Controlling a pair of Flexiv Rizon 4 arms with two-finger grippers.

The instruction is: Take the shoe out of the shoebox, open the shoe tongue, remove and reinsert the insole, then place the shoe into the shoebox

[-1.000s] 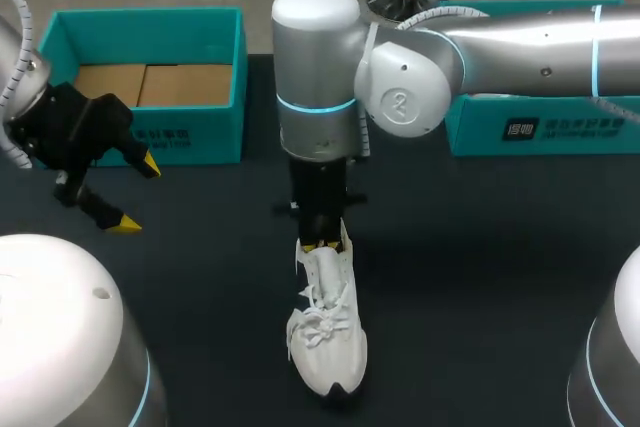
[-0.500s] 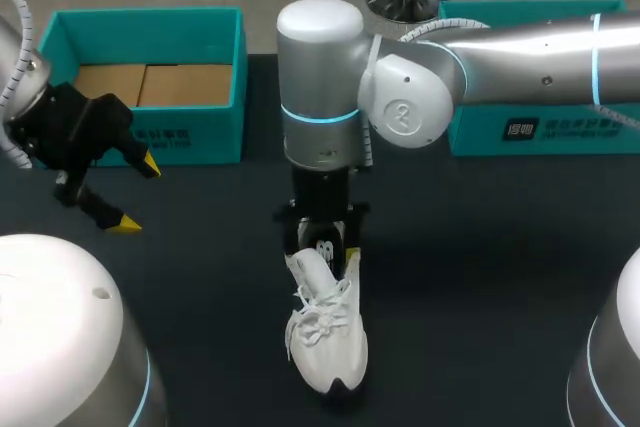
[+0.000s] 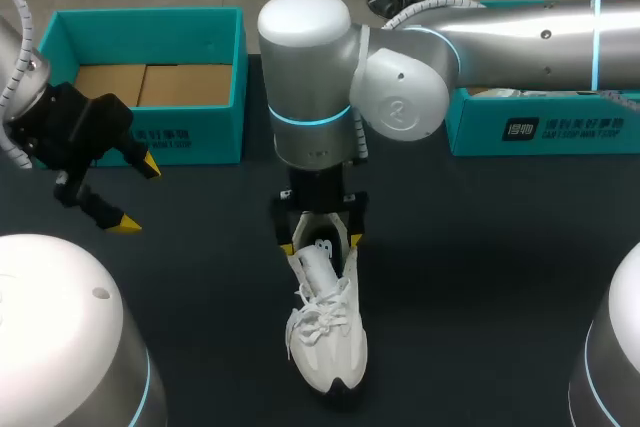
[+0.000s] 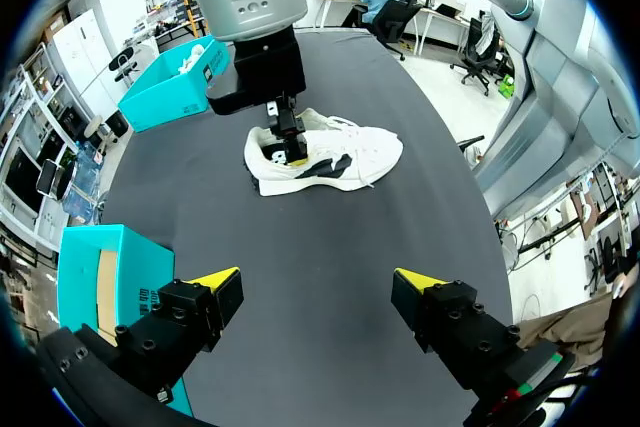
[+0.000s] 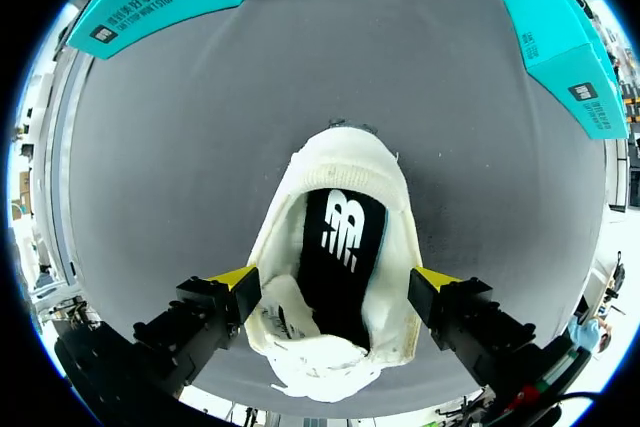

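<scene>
While left hand (image 3: 137, 196) hangs spread, right hand (image 3: 320, 244) spread astride heel of white shoe (image 3: 328, 342)

table (image 3: 480, 277): dark matte top, plain. same surface in left wrist view (image 4: 330, 267) and right wrist view (image 5: 330, 57).

second teal box (image 3: 545, 127): far right of table, near the back edge. long side faces forward, black print on it. upper part mostly hidden. in left wrist view (image 4: 165, 97) it sits at the table's far side, something white showing above its rim; can't tell what.
</scene>
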